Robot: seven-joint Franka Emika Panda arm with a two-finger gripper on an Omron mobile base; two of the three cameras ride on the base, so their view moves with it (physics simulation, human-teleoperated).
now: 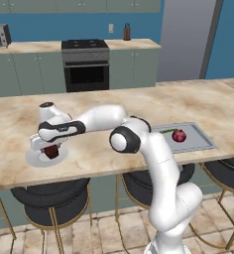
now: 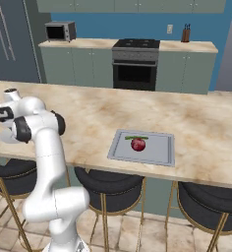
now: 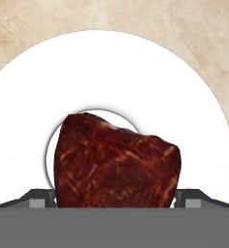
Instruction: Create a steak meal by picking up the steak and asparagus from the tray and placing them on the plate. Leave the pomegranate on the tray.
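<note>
The steak (image 3: 116,164), a dark red-brown slab, is held in my gripper over the round white plate (image 3: 136,72). My gripper (image 3: 114,198) is closed on it, with a fingertip (image 3: 41,199) close on either side of the meat. From the left base view the hand hangs low over the plate (image 1: 33,159) at the counter's left, with the steak (image 1: 51,151) under it. The grey tray (image 1: 202,142) lies far to the right and holds the pomegranate (image 1: 179,135) and the green asparagus (image 1: 167,131). The right base view shows the tray (image 2: 159,152), pomegranate (image 2: 138,143) and asparagus (image 2: 136,137).
The marble counter (image 1: 139,106) stretches wide between plate and tray. Black stools (image 1: 49,196) stand under its front edge. A stove (image 1: 86,62) and a microwave (image 2: 60,31) sit on the far wall counter.
</note>
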